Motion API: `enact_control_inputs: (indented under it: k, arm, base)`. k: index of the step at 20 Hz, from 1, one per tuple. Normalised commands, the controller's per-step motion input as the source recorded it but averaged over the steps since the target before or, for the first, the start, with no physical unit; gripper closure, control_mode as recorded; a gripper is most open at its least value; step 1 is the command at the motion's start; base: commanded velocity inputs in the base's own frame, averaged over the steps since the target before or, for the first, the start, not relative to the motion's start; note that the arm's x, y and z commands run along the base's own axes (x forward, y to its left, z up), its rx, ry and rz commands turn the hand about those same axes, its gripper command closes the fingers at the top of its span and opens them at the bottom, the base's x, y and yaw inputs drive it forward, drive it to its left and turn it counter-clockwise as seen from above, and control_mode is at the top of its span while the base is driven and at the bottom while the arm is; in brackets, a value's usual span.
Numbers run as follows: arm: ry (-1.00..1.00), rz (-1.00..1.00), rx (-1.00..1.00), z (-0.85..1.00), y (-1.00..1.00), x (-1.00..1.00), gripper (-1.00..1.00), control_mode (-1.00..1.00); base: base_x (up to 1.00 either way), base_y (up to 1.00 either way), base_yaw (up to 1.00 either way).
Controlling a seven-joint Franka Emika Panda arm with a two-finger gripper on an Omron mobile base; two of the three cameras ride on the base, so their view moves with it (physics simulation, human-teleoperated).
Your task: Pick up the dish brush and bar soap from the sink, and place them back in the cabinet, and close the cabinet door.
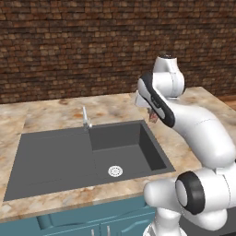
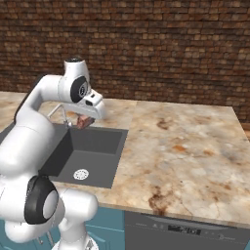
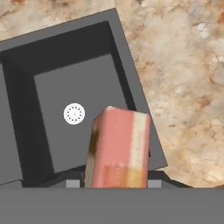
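White arm bent over the dark grey rectangular sink (image 1: 55, 159), end effector (image 3: 114, 177) clamped on reddish-brown bar soap (image 3: 119, 146), raised above the basin's right edge

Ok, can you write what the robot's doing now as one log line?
claw: shut on bar soap | position: lifted above sink | dish brush: unseen

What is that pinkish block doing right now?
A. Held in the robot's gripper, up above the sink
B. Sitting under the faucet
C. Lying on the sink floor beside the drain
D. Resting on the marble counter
A: in the hand view the bar soap sits between the gripper fingertips, raised over the sink with its white drain far below.
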Motion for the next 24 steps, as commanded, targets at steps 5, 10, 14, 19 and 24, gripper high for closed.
enact_control_inputs:
  k: [5,10,14,19,24]
  arm:
    - [0.00,0.00,0.00,0.28,-0.53,-0.46,1.00,-1.00]
    - [0.00,0.01,0.00,0.29,-0.51,-0.77,1.00,-1.00]
    - [0.00,0.08,0.00,0.29,-0.28,-0.78,1.00,-1.00]
    - [0.00,0.11,0.00,0.31,-0.08,-0.67,1.00,-1.00]
    - [0.00,0.06,0.00,0.36,0.00,-0.45,1.00,-1.00]
  base:
    - [0.00,0.00,0.00]
    - [0.00,0.00,0.00]
    - [0.00,0.00,0.00]
    - [0.00,0.00,0.00]
    - [0.00,0.00,0.00]
